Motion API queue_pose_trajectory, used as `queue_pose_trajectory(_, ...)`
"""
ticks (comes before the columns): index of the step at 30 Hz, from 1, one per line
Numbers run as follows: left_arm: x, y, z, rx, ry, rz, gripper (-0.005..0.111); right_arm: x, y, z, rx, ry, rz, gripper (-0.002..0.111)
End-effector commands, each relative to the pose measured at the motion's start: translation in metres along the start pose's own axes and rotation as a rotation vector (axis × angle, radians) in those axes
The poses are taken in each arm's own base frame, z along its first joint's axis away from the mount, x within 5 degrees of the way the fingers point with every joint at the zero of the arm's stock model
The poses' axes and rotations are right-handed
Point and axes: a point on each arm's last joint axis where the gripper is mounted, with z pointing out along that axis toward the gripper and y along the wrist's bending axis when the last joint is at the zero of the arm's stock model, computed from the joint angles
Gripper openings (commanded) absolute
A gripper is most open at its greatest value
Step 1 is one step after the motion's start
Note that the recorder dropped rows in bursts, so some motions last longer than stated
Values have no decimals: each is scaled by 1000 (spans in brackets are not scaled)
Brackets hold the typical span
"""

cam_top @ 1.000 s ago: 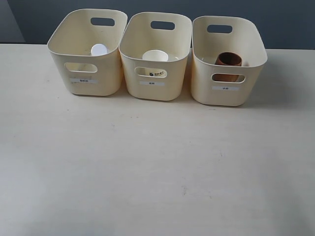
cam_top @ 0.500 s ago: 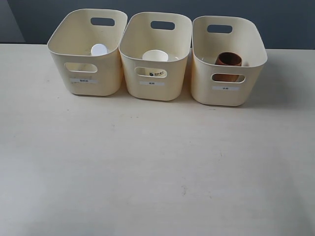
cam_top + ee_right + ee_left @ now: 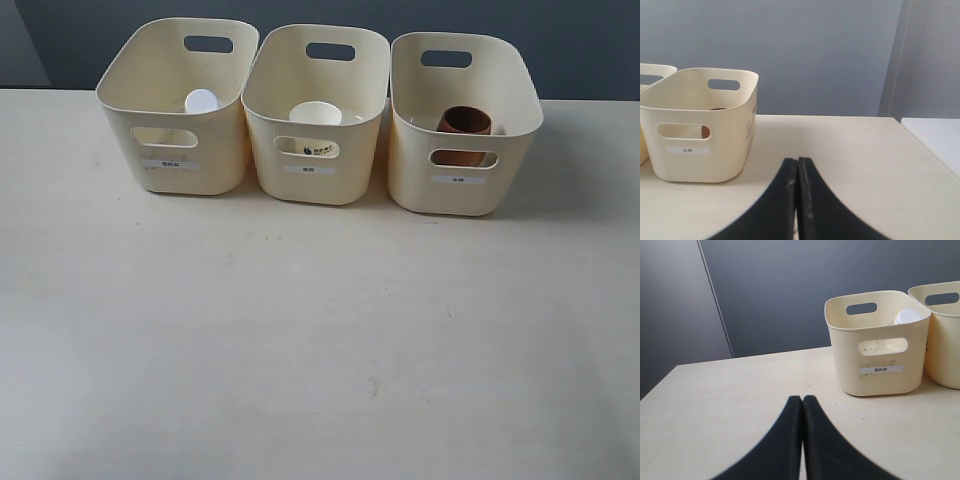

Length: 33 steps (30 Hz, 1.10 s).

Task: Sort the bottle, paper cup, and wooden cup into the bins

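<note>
Three bins (image 3: 316, 190) each hold one item — bottle (image 3: 201, 101) left, paper cup (image 3: 316, 113) middle, wooden cup (image 3: 464, 122) right. Sorting looks finished; left end effector (image 3: 802, 401) and right end effector (image 3: 797, 162) are clenched, empty — nothing remains to pick up.

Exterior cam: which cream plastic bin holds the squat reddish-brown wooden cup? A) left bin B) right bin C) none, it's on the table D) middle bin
B: the squat reddish-brown wooden cup stands inside the right-hand cream plastic bin, showing above the front wall and through the handle slot.
</note>
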Motion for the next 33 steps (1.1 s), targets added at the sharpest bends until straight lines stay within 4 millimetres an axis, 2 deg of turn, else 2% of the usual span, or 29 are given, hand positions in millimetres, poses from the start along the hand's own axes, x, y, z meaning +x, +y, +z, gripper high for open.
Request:
queue_pose_trajectory(1, 0, 0, 0, -2, -10, -1, 0, 0, 0, 0, -3, -8, -5, -1)
queue_pose_trajectory(33, 0, 0, 0, -2, -10, -1, 0, 0, 0, 0, -6, -8, 11, -1)
